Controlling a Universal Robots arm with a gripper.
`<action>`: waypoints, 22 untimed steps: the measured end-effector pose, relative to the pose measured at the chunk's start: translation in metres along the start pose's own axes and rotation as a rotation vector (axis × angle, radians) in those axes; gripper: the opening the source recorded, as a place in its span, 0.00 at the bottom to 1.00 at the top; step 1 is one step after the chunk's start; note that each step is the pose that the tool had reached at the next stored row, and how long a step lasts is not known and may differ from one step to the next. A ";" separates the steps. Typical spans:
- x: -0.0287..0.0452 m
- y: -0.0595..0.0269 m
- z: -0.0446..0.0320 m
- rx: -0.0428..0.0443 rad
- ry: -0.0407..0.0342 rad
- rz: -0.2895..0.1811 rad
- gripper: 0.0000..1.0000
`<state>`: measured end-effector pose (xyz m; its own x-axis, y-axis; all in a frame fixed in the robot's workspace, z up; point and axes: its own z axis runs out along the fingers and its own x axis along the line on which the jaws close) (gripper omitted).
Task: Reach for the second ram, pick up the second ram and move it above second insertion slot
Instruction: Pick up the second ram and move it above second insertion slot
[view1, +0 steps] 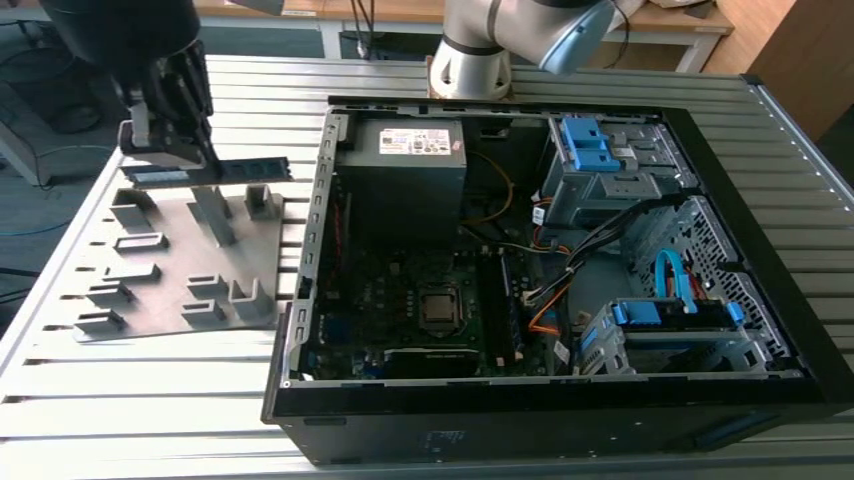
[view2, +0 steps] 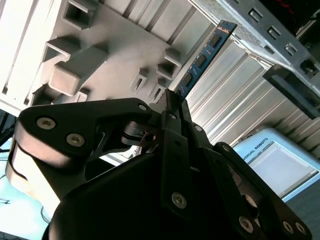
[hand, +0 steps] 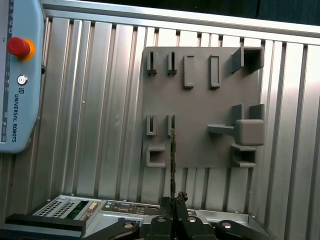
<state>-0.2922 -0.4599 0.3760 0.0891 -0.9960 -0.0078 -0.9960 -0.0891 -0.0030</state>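
Second ram (view1: 251, 168) is in the gripper (view1: 171, 158), lifted clear of the grey holder plate (view1: 174, 290). In the exterior view the stick runs roughly level, sticking out from the fingers toward the open PC case (view1: 561, 270), above the plate's far edge and short of the case wall.

Gripper state: clamped on the ram. In the second wrist view the fingers (view2: 172, 112) pinch the board near its middle and part of the ram (view2: 202, 59) projects past them, chips visible along its face. In the first wrist view it shows edge-on as a thin dark line (hand: 172, 160) running out from the gripper (hand: 173, 202), with the plate (hand: 200, 135) below it.

Progress, my read:
- reach: done
- pick: done, ram off the plate
- move above the slot: not done. Ram is above the plate, outside the case; motherboard (view1: 414, 300) is well apart from it.

Can't make out the slot itself.
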 end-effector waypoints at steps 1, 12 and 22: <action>0.0002 -0.0025 0.0000 -0.0001 0.0000 0.000 0.14; 0.0027 -0.0301 0.0004 -0.0004 0.0000 0.000 0.14; 0.0049 -0.0548 0.0007 -0.0008 0.0000 0.000 0.14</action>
<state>-0.2371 -0.4599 0.3755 0.0891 -0.9960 -0.0078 -0.9960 -0.0891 -0.0022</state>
